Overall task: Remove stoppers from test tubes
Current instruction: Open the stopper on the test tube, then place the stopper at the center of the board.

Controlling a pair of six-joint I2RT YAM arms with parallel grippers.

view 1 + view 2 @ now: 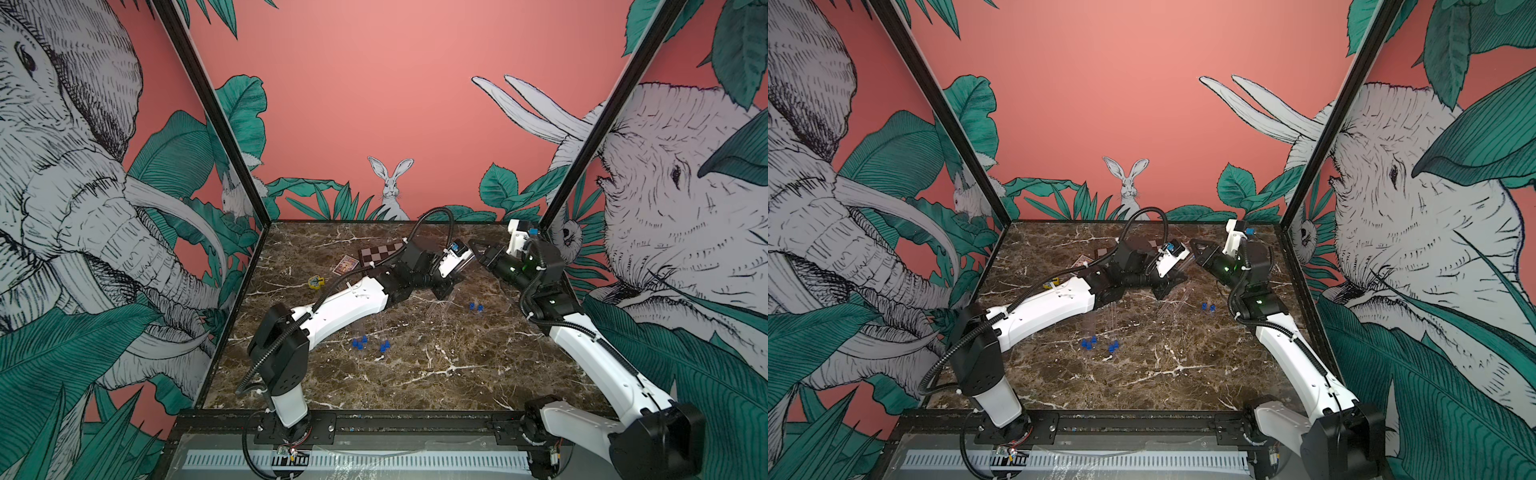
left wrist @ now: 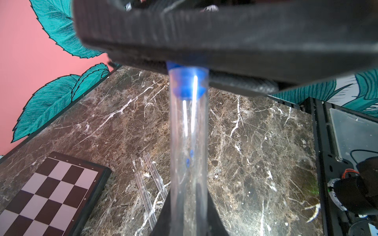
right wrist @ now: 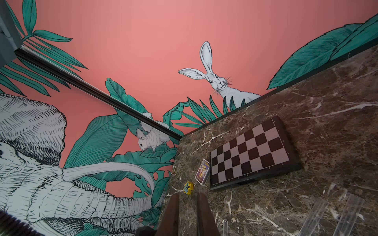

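My left gripper (image 2: pixel 188 196) is shut on a clear test tube (image 2: pixel 188 130), held above the table. A blue stopper (image 2: pixel 187 83) sits in the tube's mouth. Its head lies against a black finger of my right gripper (image 1: pixel 478 249). In the right wrist view the right gripper (image 3: pixel 187 196) shows a narrow gap with only marble behind it. Several more blue stoppers (image 1: pixel 360 341) lie mid-table, with faint tubes running from them toward the left arm. Another pair of stoppers (image 1: pixel 476 307) lies to the right. Two bare tubes (image 2: pixel 143 194) rest on the marble.
A small chessboard (image 3: pixel 249 153) lies near the back wall, with a card box (image 3: pixel 202 171) and a yellow toy piece (image 3: pixel 188 187) beside it. Painted walls close in the left, back and right. A black rail (image 1: pixel 374 419) runs along the front edge.
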